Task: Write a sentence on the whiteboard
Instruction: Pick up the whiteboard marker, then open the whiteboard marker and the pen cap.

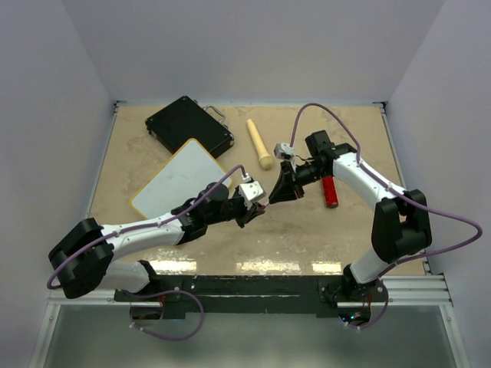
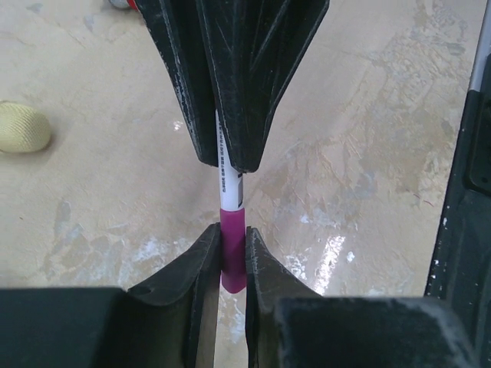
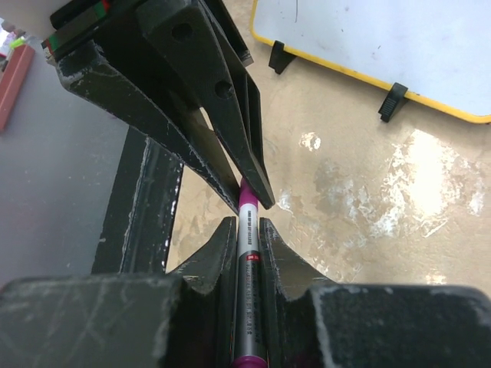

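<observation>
The marker [image 2: 230, 192] is pinched from both ends: the left gripper [image 2: 232, 238] is clamped on its magenta cap, and the right gripper [image 2: 230, 157] is closed tight on the white barrel, the two sets of fingertips nearly touching nose to nose above the table [image 1: 307, 238]. This looks like the uncapping step. To do it well, the arms should pull straight apart along the marker's own line, with no twist or bend, the right one keeping a firm hold so the barrel does not slip and ends up in a grip fit for writing. The whiteboard [image 1: 178, 182] lies flat to the left, just behind the left arm, tilted on the table; what shows of it looks blank, so the sentence is not yet begun. Behind it sits a black case [image 1: 188, 125], a wooden stick [image 1: 258, 143] lies near the middle, and a red cylinder [image 1: 330, 192] rests under the right arm. The left forearm reaches alongside the board's near edge and may need to clear away before writing.
</observation>
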